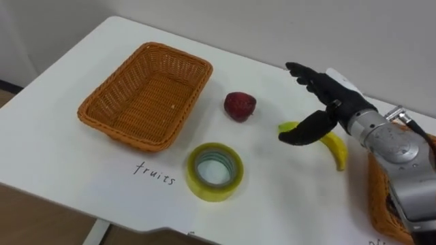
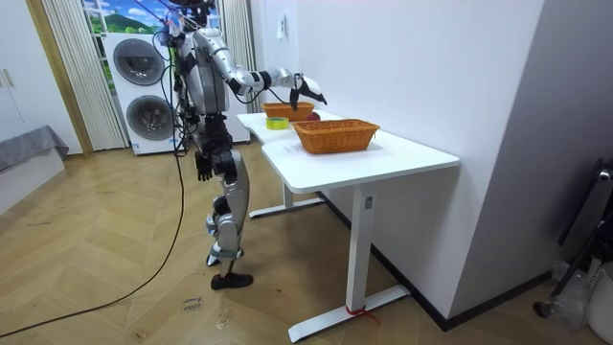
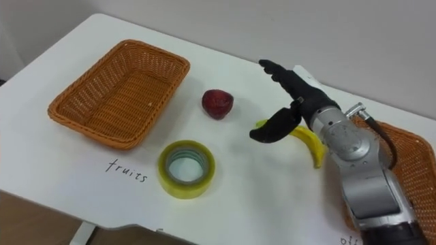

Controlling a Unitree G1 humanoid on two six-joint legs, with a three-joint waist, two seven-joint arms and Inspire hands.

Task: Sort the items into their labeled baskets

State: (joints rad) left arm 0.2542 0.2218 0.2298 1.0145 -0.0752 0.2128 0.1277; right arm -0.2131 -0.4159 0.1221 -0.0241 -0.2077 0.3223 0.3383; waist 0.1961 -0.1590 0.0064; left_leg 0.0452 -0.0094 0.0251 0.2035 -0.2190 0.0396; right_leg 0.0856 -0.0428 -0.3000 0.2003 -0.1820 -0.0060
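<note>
Targeting curved yellow banana (image 1: 337, 151), lying on white tabletop (image 1: 82, 163) at 3 o'clock from round red fruit (image 1: 240, 106) | hovering right hand (image 1: 334, 102) above it, fingers spread apart, empty | advising lowering squarely, closing around mid-length.

- The white desk (image 2: 383, 158) before me stands on white legs, its far long edge running along a plain white wall (image 2: 421, 57).
- A herringbone wood floor (image 2: 105, 278) lies under it.
- Behind me, two stacked washing machines (image 2: 144, 86) stand beside pale curtains (image 2: 67, 67).

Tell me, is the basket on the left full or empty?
Empty: the basket shows bare wicker inside; the red fruit and banana lie on the table.
</note>
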